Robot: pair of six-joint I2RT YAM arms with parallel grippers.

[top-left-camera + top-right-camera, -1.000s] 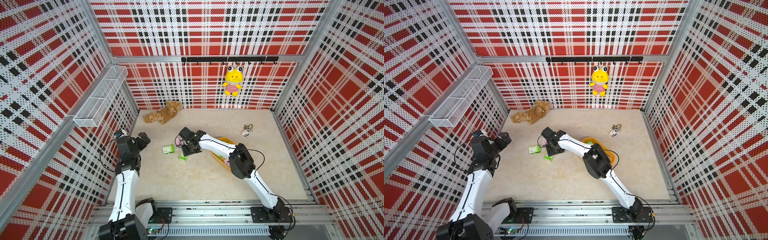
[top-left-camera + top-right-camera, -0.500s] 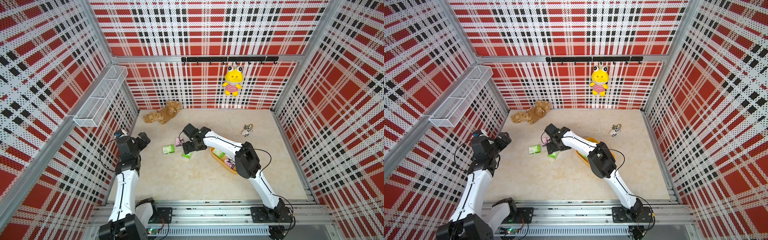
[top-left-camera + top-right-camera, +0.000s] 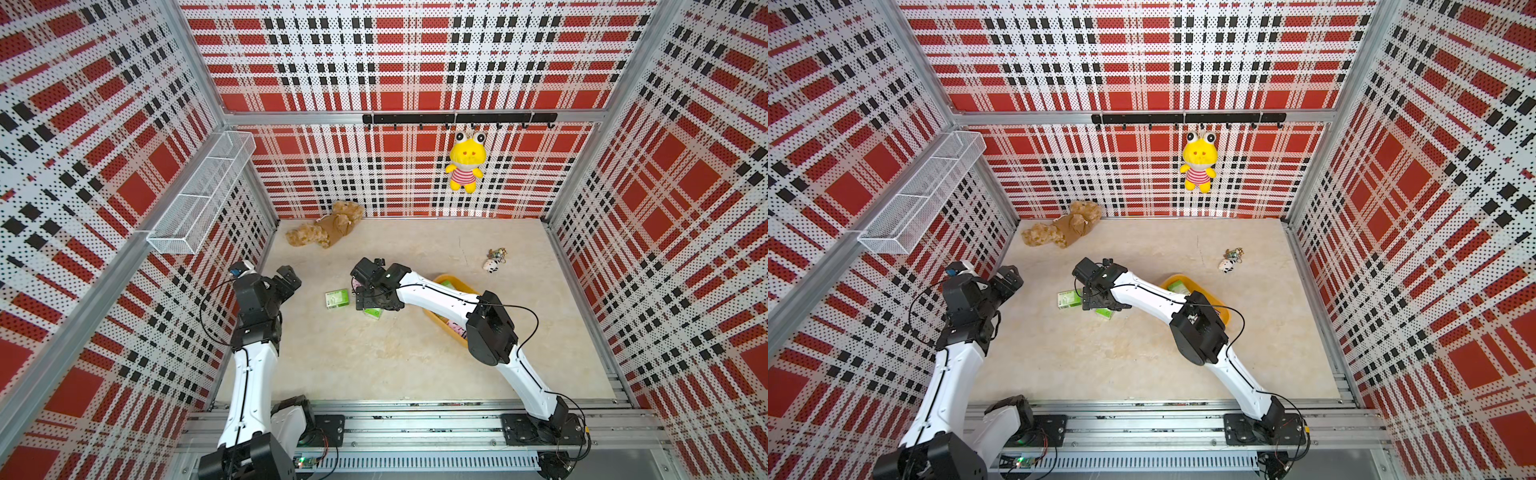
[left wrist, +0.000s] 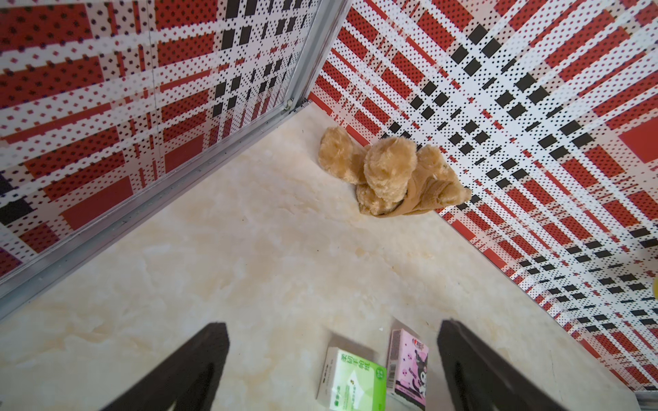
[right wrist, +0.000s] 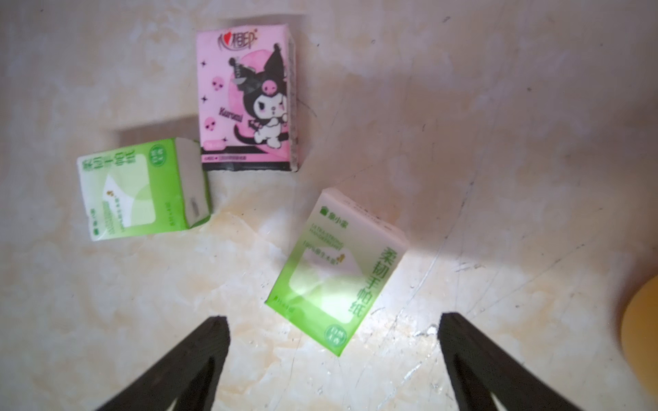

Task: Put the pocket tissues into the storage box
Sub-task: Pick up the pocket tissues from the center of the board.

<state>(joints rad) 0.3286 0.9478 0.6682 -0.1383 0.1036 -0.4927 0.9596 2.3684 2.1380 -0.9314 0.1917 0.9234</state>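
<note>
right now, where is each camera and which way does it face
Top views: high in front, looking down on the tabletop; left arm, right arm show.
Left wrist: faces the teddy bear in the far corner; open left gripper shows.
Right wrist: looks down on three pocket tissues; open right gripper shows.
Shared: pink packet, in both wrist views.

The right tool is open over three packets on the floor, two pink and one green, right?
No: the right wrist view shows one pink packet and two green, the near green packet and the far green packet. The right tool is open over them.
</note>
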